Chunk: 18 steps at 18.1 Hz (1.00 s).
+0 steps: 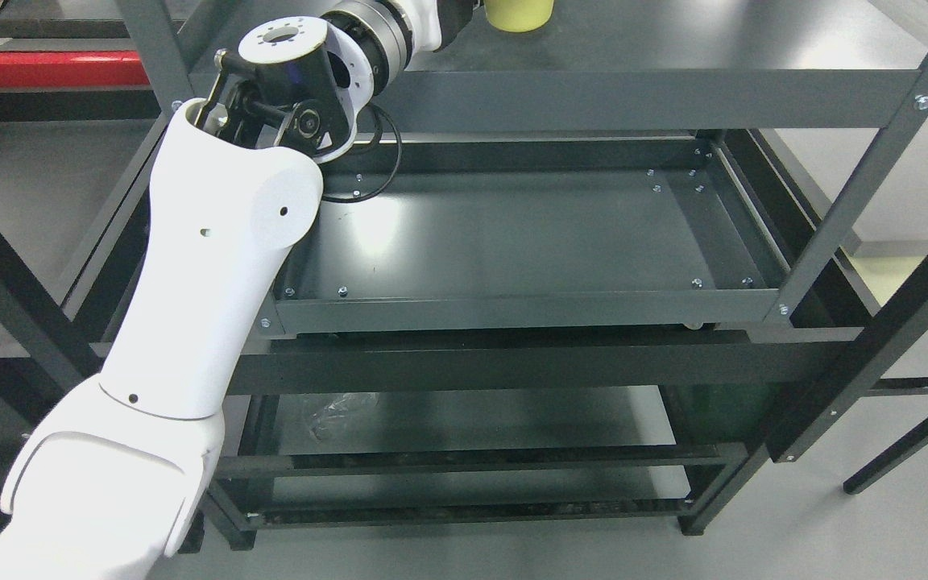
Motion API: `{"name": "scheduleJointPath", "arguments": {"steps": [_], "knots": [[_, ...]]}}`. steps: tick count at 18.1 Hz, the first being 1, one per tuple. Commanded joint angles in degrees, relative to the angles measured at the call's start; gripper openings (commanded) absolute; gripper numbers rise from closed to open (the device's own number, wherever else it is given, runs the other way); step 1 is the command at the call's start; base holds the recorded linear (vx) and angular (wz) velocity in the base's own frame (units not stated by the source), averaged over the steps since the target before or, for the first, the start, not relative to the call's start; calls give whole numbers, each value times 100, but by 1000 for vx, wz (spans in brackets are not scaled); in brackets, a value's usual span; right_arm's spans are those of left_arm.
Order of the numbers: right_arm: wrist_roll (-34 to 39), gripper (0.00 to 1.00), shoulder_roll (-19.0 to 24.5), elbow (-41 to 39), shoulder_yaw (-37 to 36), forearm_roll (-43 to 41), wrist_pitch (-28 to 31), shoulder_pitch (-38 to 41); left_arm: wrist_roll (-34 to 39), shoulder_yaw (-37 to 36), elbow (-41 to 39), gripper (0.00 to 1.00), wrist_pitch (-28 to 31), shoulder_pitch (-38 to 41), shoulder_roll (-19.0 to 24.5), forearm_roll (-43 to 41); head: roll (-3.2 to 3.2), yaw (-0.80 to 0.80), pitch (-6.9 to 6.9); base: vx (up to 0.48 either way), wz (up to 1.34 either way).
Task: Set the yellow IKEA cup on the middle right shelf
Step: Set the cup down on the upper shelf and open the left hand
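The bottom of a yellow cup point(518, 14) shows at the top edge of the head view, standing on or just over the upper dark shelf point(673, 48). My left arm point(214, 266) rises from the lower left and its wrist point(399, 28) reaches up to the cup's left side. The hand itself is cut off by the top edge, so its hold on the cup is hidden. The right arm does not show.
A dark metal rack fills the view, with a tray-like shelf point(528, 310) below the upper one and lower shelves beneath. Slanted posts point(859, 193) stand at the right. Crumpled clear plastic point(335, 415) lies on a lower shelf. A pale table point(915, 282) stands at the right.
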Motion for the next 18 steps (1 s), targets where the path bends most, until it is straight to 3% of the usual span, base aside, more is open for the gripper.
{"name": "scheduleJointPath", "arguments": {"steps": [1, 12, 18], "knots": [[0, 99, -100, 0, 97, -141, -3, 79, -77, -24, 479, 99, 27, -23, 100, -315, 0, 0, 0, 0, 0], [0, 99, -100, 0, 97, -141, -3, 79, -95, 863, -1164, 99, 80, -313, 100, -465, 0, 0, -1, 0, 0], [0, 99, -100, 0, 97, -141, -3, 79, -1032, 1084, -1437, 93, 316, -322, 100, -465, 0, 0, -1, 0, 0]]}}
